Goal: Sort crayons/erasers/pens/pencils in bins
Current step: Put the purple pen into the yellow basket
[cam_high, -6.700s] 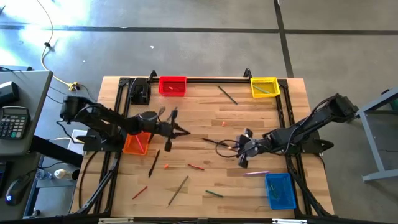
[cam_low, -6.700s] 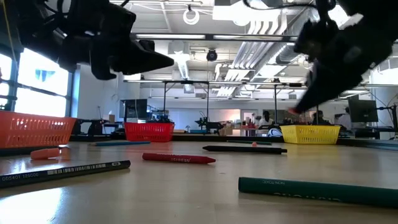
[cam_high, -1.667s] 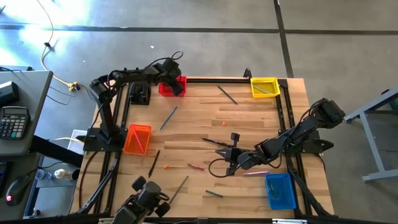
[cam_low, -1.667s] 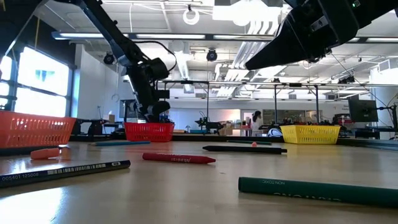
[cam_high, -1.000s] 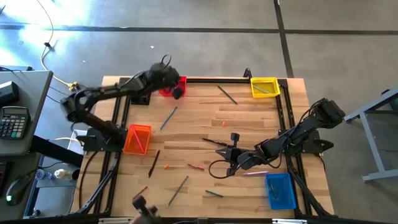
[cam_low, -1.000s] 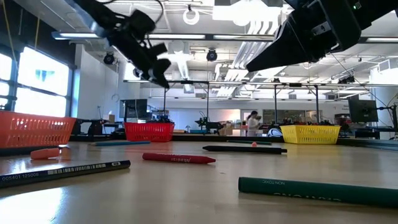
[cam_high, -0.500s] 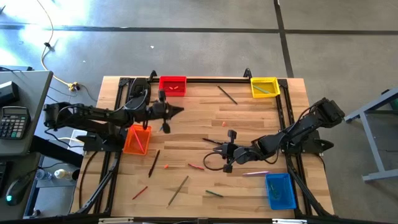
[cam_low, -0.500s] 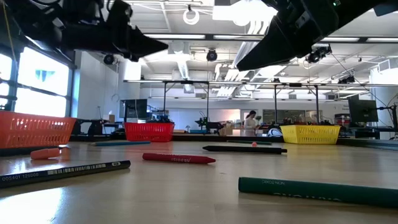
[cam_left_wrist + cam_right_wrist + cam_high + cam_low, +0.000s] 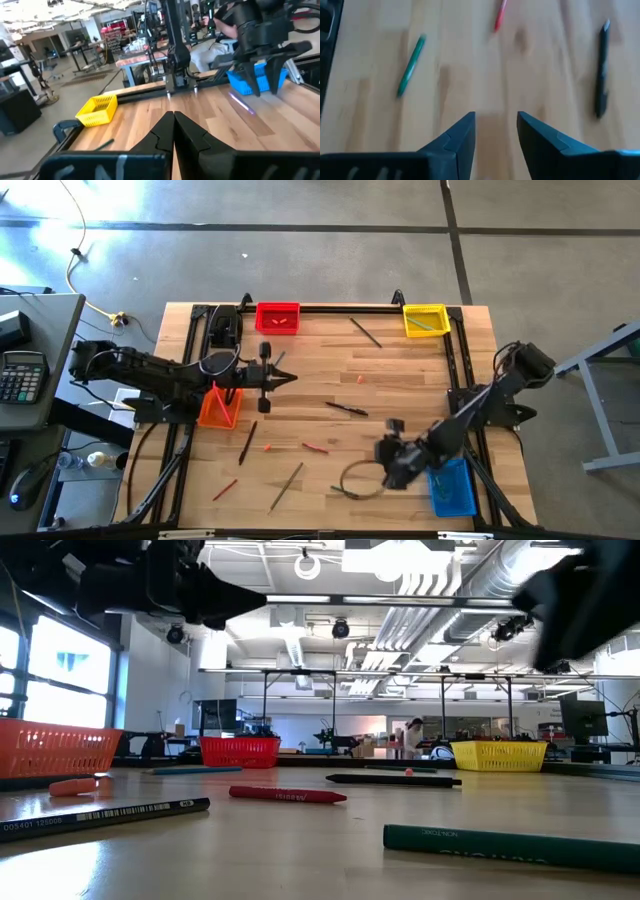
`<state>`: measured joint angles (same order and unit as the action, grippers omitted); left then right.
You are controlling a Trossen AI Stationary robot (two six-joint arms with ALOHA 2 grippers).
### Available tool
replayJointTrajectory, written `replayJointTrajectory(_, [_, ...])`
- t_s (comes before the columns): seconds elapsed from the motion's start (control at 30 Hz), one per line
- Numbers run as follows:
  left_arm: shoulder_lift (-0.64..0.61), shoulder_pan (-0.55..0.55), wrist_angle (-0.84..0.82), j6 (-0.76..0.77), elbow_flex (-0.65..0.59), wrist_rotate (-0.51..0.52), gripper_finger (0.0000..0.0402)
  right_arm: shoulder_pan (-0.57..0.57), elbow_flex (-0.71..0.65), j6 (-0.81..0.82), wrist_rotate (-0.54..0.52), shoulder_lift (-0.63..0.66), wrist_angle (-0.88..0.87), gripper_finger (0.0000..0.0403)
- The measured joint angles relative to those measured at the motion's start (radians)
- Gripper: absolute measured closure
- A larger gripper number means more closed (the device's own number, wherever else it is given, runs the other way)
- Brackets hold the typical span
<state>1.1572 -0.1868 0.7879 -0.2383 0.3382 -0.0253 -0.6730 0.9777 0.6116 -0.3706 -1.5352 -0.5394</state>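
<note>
My left gripper (image 9: 288,376) hangs shut and level above the table's left half, beside the orange bin (image 9: 220,406); nothing is between its fingers (image 9: 173,121). My right gripper (image 9: 384,456) hovers open near the blue bin (image 9: 452,487), tilted down over bare wood (image 9: 496,125). A black pen (image 9: 345,409), a red crayon (image 9: 315,448), a green stick (image 9: 411,65) and a brown pencil (image 9: 286,485) lie flat on the table. A pink pen (image 9: 242,105) lies beside the blue bin. A small eraser (image 9: 360,378) sits mid-table.
The red bin (image 9: 278,317) and yellow bin (image 9: 424,319) stand at the far edge, a grey pencil (image 9: 365,332) between them. A black pencil (image 9: 247,442) and another red crayon (image 9: 225,488) lie near left. A blue pen (image 9: 195,769) lies under my left arm.
My left gripper has swung from the red bin at the far edge toward the near side, risen a little and tipped up to level, staying shut. My right gripper has drawn back toward the near right, toward the blue bin. The sticks on the table have stayed put.
</note>
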Motion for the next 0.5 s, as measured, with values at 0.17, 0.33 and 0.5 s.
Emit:
replayJointTrajectory(0.17, [0.0, 0.005, -0.065, 0.001, 0.0, 0.012, 0.04, -0.08, 0.004, 0.194, 0.016, -0.046, -0.096, 0.0263])
replayJointTrajectory(0.33, [0.0, 0.005, -0.083, 0.003, 0.0, 0.014, 0.0401, -0.122, 0.004, 0.332, 0.085, -0.075, -0.2, 0.0263])
replayJointTrajectory(0.5, [0.0, 0.005, -0.083, 0.002, 0.0, 0.014, 0.0401, -0.126, -0.01, 0.342, 0.104, -0.085, -0.228, 0.0263])
